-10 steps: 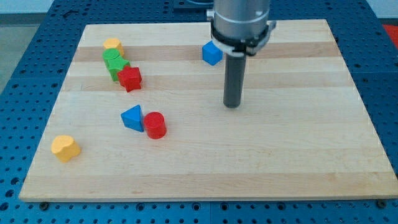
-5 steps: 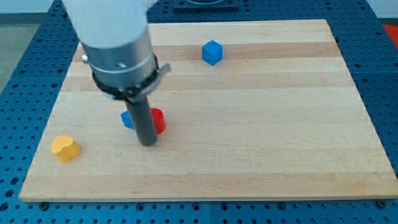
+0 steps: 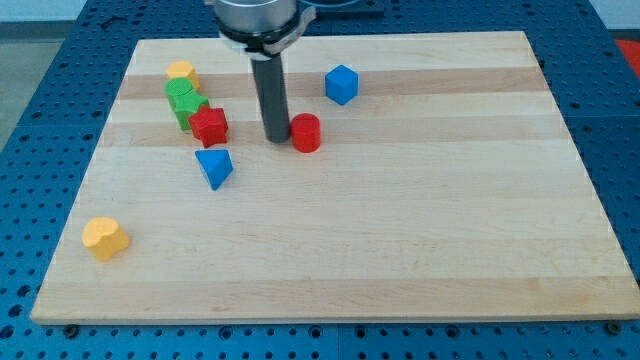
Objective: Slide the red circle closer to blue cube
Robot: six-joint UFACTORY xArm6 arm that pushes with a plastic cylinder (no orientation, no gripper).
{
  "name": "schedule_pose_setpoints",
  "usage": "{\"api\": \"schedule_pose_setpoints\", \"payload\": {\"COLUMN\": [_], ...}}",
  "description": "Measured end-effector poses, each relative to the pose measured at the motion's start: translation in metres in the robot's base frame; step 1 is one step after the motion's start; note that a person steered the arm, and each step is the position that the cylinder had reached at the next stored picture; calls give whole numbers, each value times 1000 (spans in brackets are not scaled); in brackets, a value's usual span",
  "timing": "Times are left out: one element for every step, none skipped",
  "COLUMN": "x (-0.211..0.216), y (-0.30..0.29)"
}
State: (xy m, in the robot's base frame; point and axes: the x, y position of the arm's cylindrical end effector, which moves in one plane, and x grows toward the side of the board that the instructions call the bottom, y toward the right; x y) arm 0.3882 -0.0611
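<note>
The red circle (image 3: 306,132), a short red cylinder, stands on the wooden board (image 3: 400,230) a little above its middle. The blue cube (image 3: 341,84) sits up and to the right of it, a short gap away, near the view's top. My tip (image 3: 274,139) rests on the board right at the red circle's left side, touching or nearly touching it. The dark rod rises straight up from there to the arm's collar at the view's top.
A blue triangle (image 3: 214,167) lies lower left of my tip. A red star-like block (image 3: 210,127) sits left of my tip, with two green blocks (image 3: 184,102) and a yellow block (image 3: 181,72) above it. A yellow heart (image 3: 105,238) lies at the lower left.
My tip swung from right of centre down to the red circle's lower left, then up-right. The red circle slid up and right, away from the blue triangle and nearer the blue cube.
</note>
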Motion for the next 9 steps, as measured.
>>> {"api": "schedule_pose_setpoints", "payload": {"x": [7, 36, 55, 36, -4, -33, -34, -7, 30], "y": [7, 7, 8, 21, 21, 21, 21, 20, 19]}}
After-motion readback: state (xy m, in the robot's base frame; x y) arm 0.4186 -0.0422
